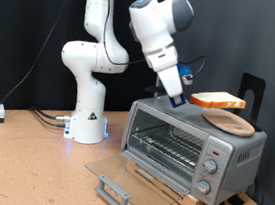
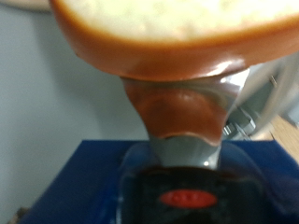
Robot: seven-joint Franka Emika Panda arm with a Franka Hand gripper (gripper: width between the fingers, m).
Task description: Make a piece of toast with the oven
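We see the piece of toast [image 1: 218,99] right of centre in the exterior view's upper half, held level in the air just above the round wooden board [image 1: 230,121] that lies on the roof of the oven [image 1: 191,144]. Whether its underside touches the board we cannot tell; the two overlap in that picture. The slice lies flat, its long axis running across the frame from the gripper towards the exterior view's right, pale face up and brown crust showing along the near edge.

In the wrist view the toast [image 2: 173,28] fills the upper part of the picture, cut off at the top and right, so we see only a curve of crust and a strip of cream crumb. A spatula's metal blade supports the bread from below; the fingers are down at the spatula's handle. The picture is soft and the lower part is a dark blur with a red mark we cannot read.

The gripper [image 1: 182,97] sits at the slice's left end in the exterior view, closed on the spatula's handle, with the white arm [image 1: 152,29] slanting down to it from the upper middle of the frame.

The oven's glass door [image 1: 128,182] hangs fully open, lying flat towards the lower centre, and the wire rack [image 1: 167,147] inside shows bare. Knobs [image 1: 210,170] stand on the panel at the oven's right.
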